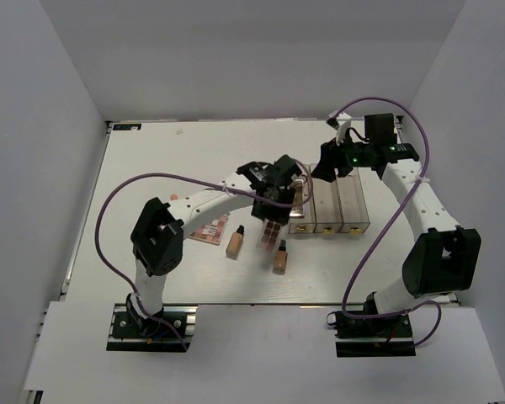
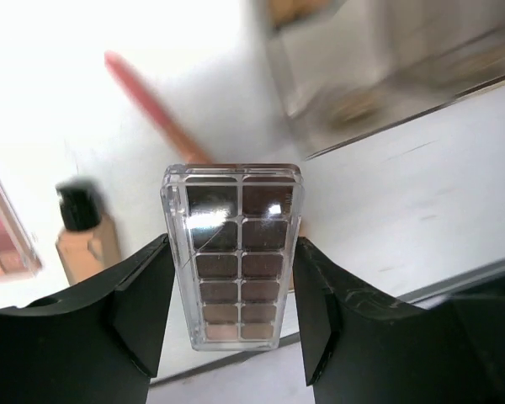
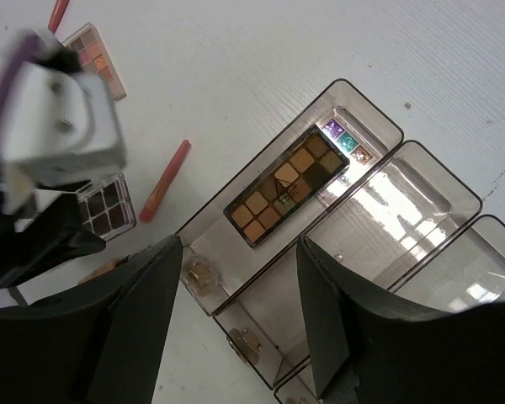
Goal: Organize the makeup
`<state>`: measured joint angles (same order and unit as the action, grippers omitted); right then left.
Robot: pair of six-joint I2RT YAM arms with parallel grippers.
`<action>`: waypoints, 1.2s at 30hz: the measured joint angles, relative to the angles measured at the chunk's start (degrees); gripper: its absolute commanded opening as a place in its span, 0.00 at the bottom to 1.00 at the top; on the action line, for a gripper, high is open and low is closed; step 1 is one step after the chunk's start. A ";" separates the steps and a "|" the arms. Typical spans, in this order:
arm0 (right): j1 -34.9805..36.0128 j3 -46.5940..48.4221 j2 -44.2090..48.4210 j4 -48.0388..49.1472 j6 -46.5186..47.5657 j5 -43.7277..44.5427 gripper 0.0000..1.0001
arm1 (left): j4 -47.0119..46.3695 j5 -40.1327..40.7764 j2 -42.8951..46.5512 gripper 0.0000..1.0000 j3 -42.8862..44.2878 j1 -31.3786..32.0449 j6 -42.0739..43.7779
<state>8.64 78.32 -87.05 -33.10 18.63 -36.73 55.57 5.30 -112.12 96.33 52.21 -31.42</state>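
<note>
- The left claw [image 2: 231, 244] is closed on a brown palette [image 2: 233, 269]. Its two fingers press the palette's long edges, and the palette's far end sticks out past the fingertips.
- In the top view this claw sits near the middle of the counter [image 1: 151, 168], with the clear box [image 1: 328, 206] just beside it at 3 o'clock.
- The right claw [image 3: 240, 244] hangs over the clear box with its fingers spread wide and holds nothing.
- A gold palette [image 3: 286, 185] lies in the box compartment nearest the left claw.
- A beige bottle [image 1: 235, 242] lies at 7 o'clock from the left claw, and a second beige bottle [image 1: 280, 257] at 6 o'clock. Both are on the counter.
- A pink palette [image 1: 209, 229] lies flat at 8 o'clock from the left claw, outside the box.
- The pink stick [image 3: 166, 175] lies on the counter between the brown palette and the box.
</note>
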 measured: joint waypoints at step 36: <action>-2.75 -5.07 6.10 9.03 -6.69 13.05 0.61 | -23.98 -11.10 -16.70 0.67 18.16 -8.63 -11.13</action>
<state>5.89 73.25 -80.95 -24.08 11.94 -23.68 31.59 -5.80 -128.81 114.50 43.57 -42.54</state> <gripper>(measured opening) 0.598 0.651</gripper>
